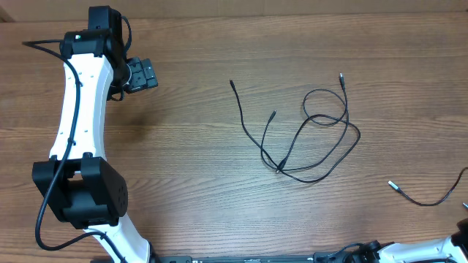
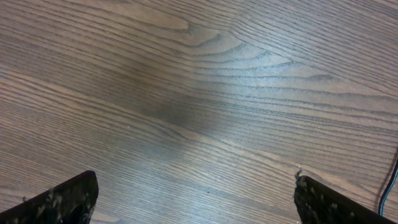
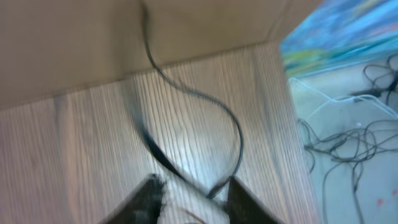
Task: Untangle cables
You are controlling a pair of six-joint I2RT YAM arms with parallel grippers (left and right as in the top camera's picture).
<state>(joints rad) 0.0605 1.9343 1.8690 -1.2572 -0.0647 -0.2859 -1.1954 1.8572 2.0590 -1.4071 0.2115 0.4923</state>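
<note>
A tangle of thin black cables (image 1: 280, 168) lies in loops right of the table's middle, its plug ends pointing up and left. One separate cable (image 1: 431, 203) with a silver tip lies near the right edge. In the blurred right wrist view that cable (image 3: 233, 124) curves down between the fingers of my right gripper (image 3: 193, 186), which stand apart and are not pinching it. In the overhead view only a bit of the right arm (image 1: 461, 235) shows, at the bottom right corner. My left gripper (image 1: 150, 73) (image 2: 196, 180) is wide open over bare wood at the far left, away from all cables.
The white left arm (image 1: 77, 109) stretches along the left side of the table. In the right wrist view the table's edge (image 3: 292, 124) is close, with floor and loose wires (image 3: 348, 137) beyond it.
</note>
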